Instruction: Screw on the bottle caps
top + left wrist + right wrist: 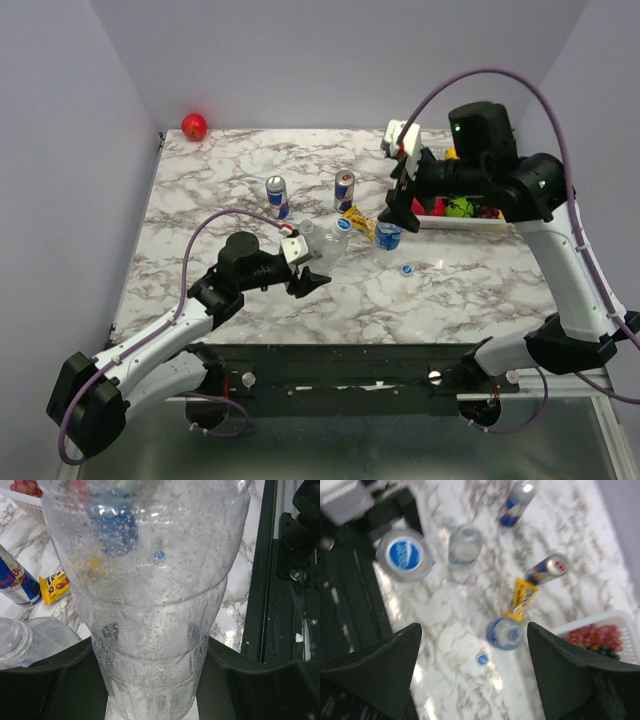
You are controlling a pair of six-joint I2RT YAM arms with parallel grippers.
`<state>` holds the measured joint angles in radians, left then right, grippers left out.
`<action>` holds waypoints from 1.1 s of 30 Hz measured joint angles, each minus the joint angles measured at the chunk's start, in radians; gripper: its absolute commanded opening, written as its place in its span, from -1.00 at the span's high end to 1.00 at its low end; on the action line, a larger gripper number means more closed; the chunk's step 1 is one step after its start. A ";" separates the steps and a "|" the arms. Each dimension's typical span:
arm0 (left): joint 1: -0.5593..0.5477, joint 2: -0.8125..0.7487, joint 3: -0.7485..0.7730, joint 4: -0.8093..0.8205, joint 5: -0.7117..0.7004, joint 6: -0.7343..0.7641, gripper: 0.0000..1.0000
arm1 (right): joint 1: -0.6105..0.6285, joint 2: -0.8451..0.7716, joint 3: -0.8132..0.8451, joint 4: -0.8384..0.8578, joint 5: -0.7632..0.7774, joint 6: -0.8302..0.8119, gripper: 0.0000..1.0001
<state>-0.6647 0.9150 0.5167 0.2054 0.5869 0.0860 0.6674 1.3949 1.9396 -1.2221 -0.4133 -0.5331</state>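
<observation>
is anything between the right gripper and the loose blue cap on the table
Nothing visible. The right gripper hangs open above the cap, which lies bare on the table. An uncapped bottle stands close beside it and could crowd one finger.

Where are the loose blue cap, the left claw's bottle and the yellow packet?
loose blue cap [407, 268], top view, on its flat top.
bottle [150, 630], left wrist view, on its clear ribbed body.
yellow packet [522, 599], right wrist view, on its middle.

Three bottles [405, 555] [465, 545] [504, 632], two cans [277, 197] [344, 190], one loose cap [407, 268].
</observation>
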 measured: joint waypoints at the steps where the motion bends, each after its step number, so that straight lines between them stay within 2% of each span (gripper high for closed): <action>1: 0.000 0.000 0.003 -0.011 0.002 0.003 1.00 | -0.047 0.022 0.055 0.022 -0.024 -0.001 -0.99; 4: 0.000 0.006 0.020 -0.039 0.015 0.015 1.00 | -0.070 0.020 0.084 0.071 -0.152 -0.029 -1.00; 8: 0.000 0.020 0.050 -0.056 0.025 0.023 1.00 | -0.039 -0.024 0.006 0.103 -0.290 -0.073 -0.99; 12: 0.000 0.034 0.076 -0.077 0.031 0.037 1.00 | 0.009 -0.026 -0.060 0.121 -0.361 -0.114 -0.99; 17: 0.001 0.047 0.095 -0.097 0.043 0.048 1.00 | 0.047 -0.029 -0.172 0.202 -0.382 -0.112 -0.99; 24: 0.002 0.064 0.098 -0.110 0.059 0.048 1.00 | 0.054 -0.028 -0.188 0.286 -0.389 -0.093 -0.99; 33: 0.002 0.068 0.099 -0.106 0.059 0.040 1.00 | 0.060 -0.028 -0.241 0.309 -0.404 -0.085 -1.00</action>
<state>-0.6628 0.9829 0.6155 0.0990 0.6460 0.1261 0.7277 1.3670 1.6985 -0.9127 -0.8173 -0.6178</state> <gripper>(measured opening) 0.640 0.996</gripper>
